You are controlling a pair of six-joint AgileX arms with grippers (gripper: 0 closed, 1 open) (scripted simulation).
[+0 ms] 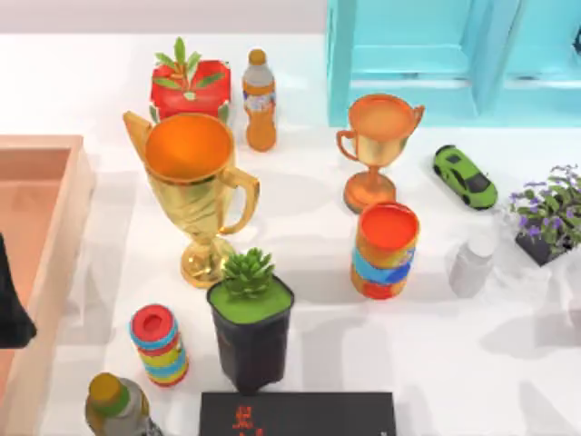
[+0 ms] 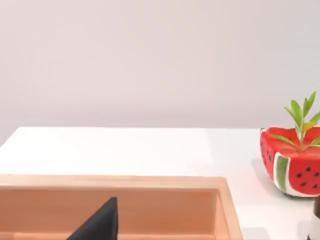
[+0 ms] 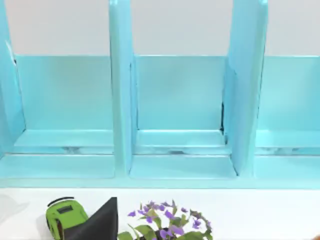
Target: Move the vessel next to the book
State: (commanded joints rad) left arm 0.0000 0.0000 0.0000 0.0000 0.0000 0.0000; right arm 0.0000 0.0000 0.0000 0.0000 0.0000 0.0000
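Black book (image 1: 298, 413), one, at the table's near edge, black plant pot (image 1: 251, 341) just behind it. Vessel (image 1: 472, 263), one, stands well right beside one striped can (image 1: 384, 251). Two trophy cups: copper (image 1: 377, 145), gold (image 1: 195, 191). Both arms parked at their own sides; finger state cannot be told.

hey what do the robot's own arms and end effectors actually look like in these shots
Little of them is in frame. In the top view a matte black, angular piece of the left arm sits at the left edge over the wooden tray. Each wrist view has a plain black wedge at its lower edge. No cables or markings are visible.
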